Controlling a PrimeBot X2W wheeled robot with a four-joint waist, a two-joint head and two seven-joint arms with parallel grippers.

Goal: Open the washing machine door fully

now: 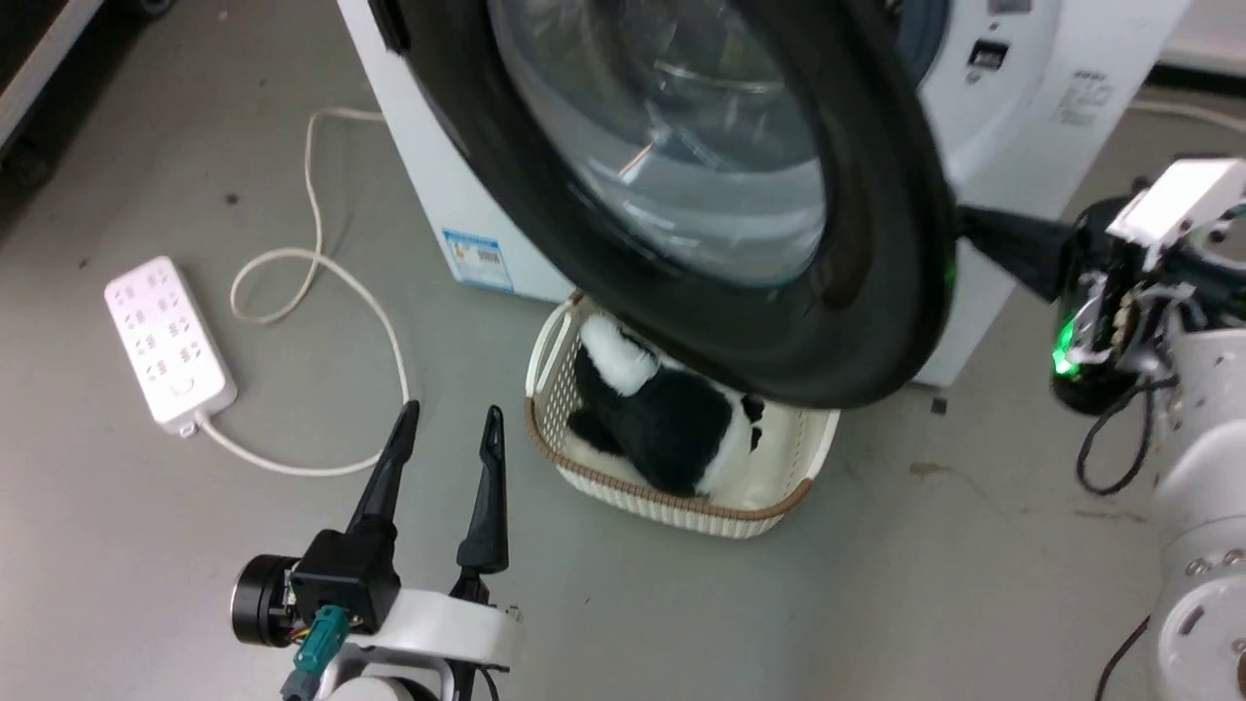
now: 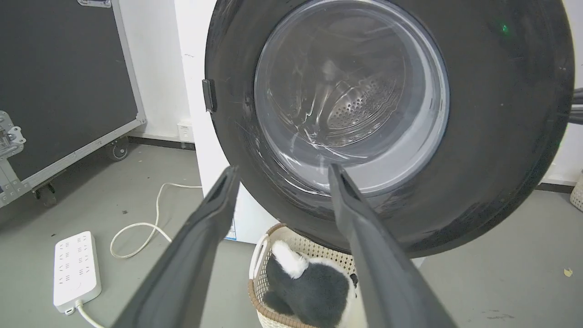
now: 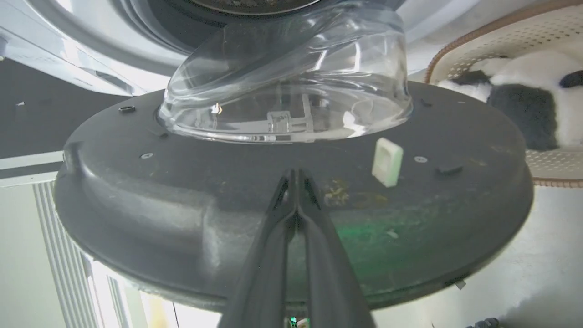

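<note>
floor (image 1: 146, 545) grey, bearing power strip (image 1: 170, 341), cord (image 1: 311, 166), basket (image 1: 681, 513) beneath washing machine door (image 1: 876, 195)

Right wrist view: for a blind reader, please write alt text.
The right gripper, shut, points at the dark inner face of the washing machine door, below its bulging glass bowl. A basket holding a black-and-white plush toy sits upper right.

Our left gripper (image 1: 451, 421) sits low on our left above its pale wrist (image 1: 443, 623), the jaws spread wide apart and pointing forward, up the head view. Our right gripper (image 3: 294, 174) reaches across from our right side on a pale, bent forearm (image 1: 1202, 467). A green light (image 1: 1063, 350) glows on its dark housing, and its jaws are pressed together tip to tip.
</note>
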